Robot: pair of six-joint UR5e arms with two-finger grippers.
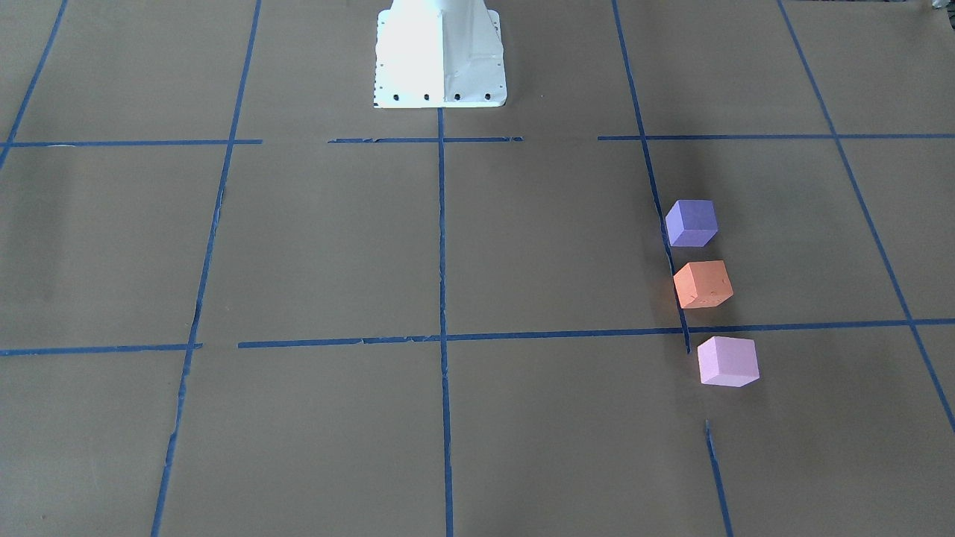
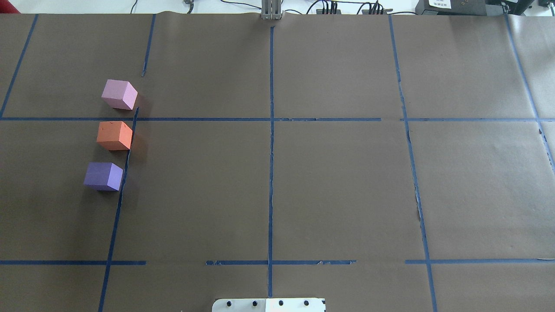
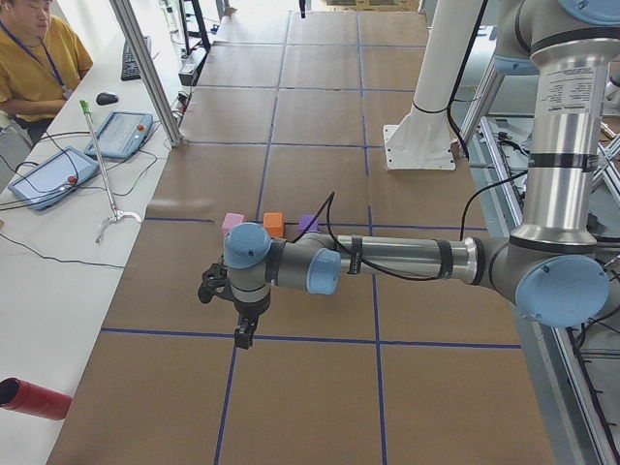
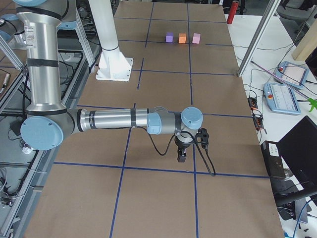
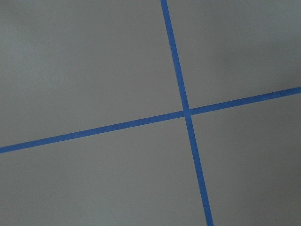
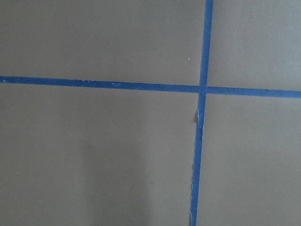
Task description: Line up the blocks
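Front-facing view: the violet-purple cube (image 1: 692, 223), orange cube (image 1: 703, 284) and pale pink cube (image 1: 728, 362) stand in a near-straight row just beside a blue tape line (image 1: 650, 179), on the robot's left half. There are small gaps between them and none touch. The purple one is nearest the white robot base (image 1: 440, 56). The row looks finished, so the main risk is a stray nudge, as light foam would probably slide or tip.

Overhead view: the same row sits at the left on the brown paper (image 2: 338, 186), with no arm over it and nothing crowding it.

Left side view: the left gripper (image 3: 244, 336) hangs high over a tape crossing, well apart from the cubes. Whether its jaws are apart or together I cannot tell. A low sweep homeward could clip the row. An operator (image 3: 34, 58) and tablets (image 3: 48, 176) are off the mat.

Right side view: the right gripper (image 4: 182, 156) hangs far from the cubes, and I cannot tell its jaw state either.

Wrist views: only paper and crossed tape
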